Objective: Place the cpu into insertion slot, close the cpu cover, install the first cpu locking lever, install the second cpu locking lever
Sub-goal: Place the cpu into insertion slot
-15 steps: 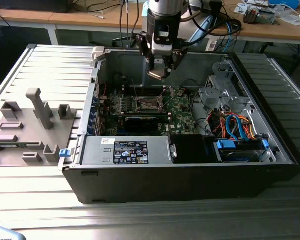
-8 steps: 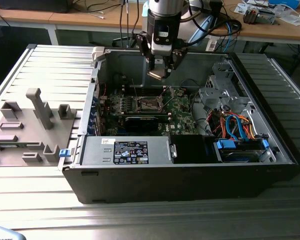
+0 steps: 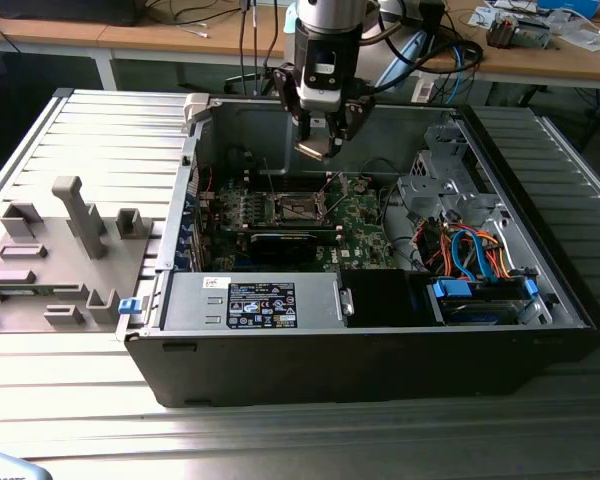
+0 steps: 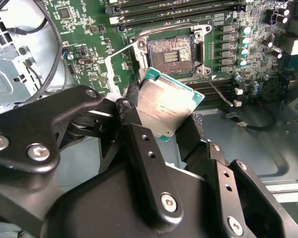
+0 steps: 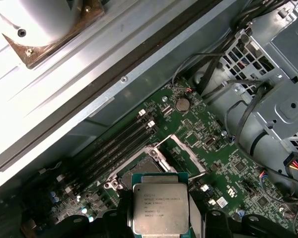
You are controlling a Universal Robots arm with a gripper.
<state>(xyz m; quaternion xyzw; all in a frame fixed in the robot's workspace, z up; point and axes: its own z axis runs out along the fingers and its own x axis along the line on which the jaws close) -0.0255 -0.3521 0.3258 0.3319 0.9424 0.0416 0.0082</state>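
One small, flat, silver-grey square cpu [image 4: 170, 105], clenched by its edges in the black claw [image 3: 320, 146], upper centre of the exterior view, above the dark square insertion slot [image 4: 171, 53]. Light and rigid, probably fragile underneath; an edge hold suits it.

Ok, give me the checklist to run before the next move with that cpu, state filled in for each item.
1. cpu clamped in the gripper: ok.
2. insertion slot empty, contacts bare: ok.
3. cpu cover swung open off the slot: ok.
4. cpu hanging clear above the motherboard, touching nothing: ok.
5. cpu edges square with the slot's edges: not yet.
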